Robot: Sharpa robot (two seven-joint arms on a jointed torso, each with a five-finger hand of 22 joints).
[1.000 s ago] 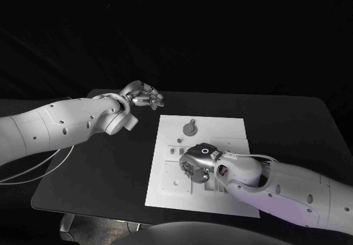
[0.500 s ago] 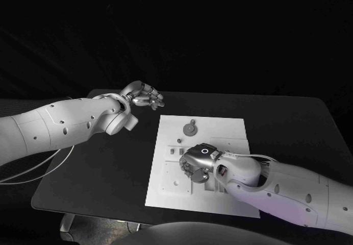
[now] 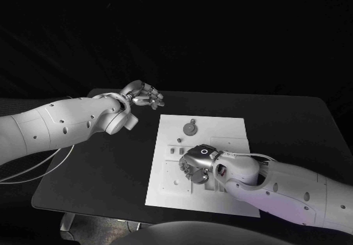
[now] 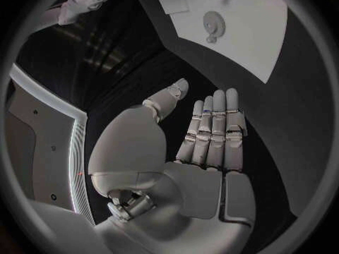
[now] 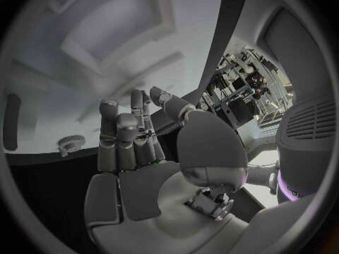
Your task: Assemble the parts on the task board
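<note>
The white task board [image 3: 221, 127] lies in the middle of the black table. A round gear part [image 3: 191, 129] sits near its far end, with small parts [image 3: 176, 150] below it. My right hand [image 3: 197, 164] hovers knuckles-up over the board's near middle, its fingers pointing down at the square plate left of the slots. In the right wrist view its fingers [image 5: 124, 135] reach toward the board [image 5: 106, 45] with nothing between them, and the gear [image 5: 70, 143] lies off to one side. My left hand [image 3: 143, 95] is raised beyond the board's far left corner, with its fingers [image 4: 212, 127] partly curled and nothing in them.
The black table [image 3: 294, 127] has bare room to the right of the board and along its left side [image 3: 110, 163]. A white cable [image 3: 36, 168] hangs off the left arm near the table's left edge. The left wrist view shows the board [image 4: 268, 34] and gear [image 4: 213, 22].
My right hand has sunk very slightly toward the board. The left hand stays where it was.
</note>
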